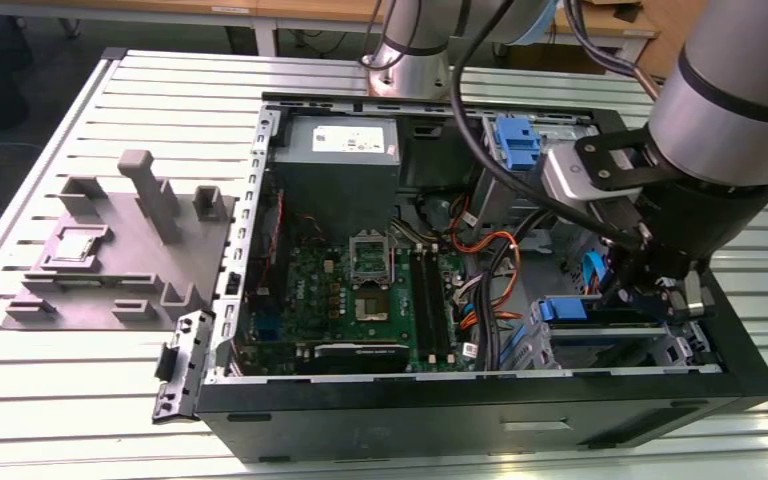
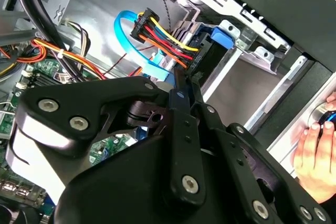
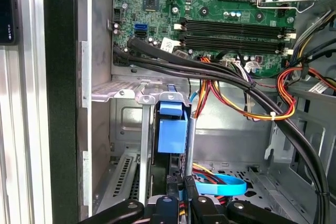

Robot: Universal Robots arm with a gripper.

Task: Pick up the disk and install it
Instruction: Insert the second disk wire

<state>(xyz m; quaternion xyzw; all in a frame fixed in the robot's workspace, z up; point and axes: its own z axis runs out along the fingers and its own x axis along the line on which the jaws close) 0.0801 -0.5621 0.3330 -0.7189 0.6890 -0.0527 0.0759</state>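
Inside the open computer case (image 1: 744, 385), near its front corner, the gripper (image 1: 658, 290) has its fingers (image 3: 176, 195) nearly closed, holding nothing, at the end of the disk (image 3: 171, 135), which stands edge-on in the drive bay (image 3: 142, 95). It likely handles as stiff, fairly heavy and shock-sensitive (blue carrier edges look the safest hold).

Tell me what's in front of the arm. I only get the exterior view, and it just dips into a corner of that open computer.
Observer: In the first wrist view the disk stands edge-on, a blue strip between the metal rails of a drive bay, just ahead of the gripper.
Operator: Any wires close by?
Observer: Yes. The second wrist view shows a plug with red, yellow and black wires and a light-blue flat cable beside the bay.
Operator: Is anybody near?
Observer: A person's hand is just outside the case wall, in the second wrist view.
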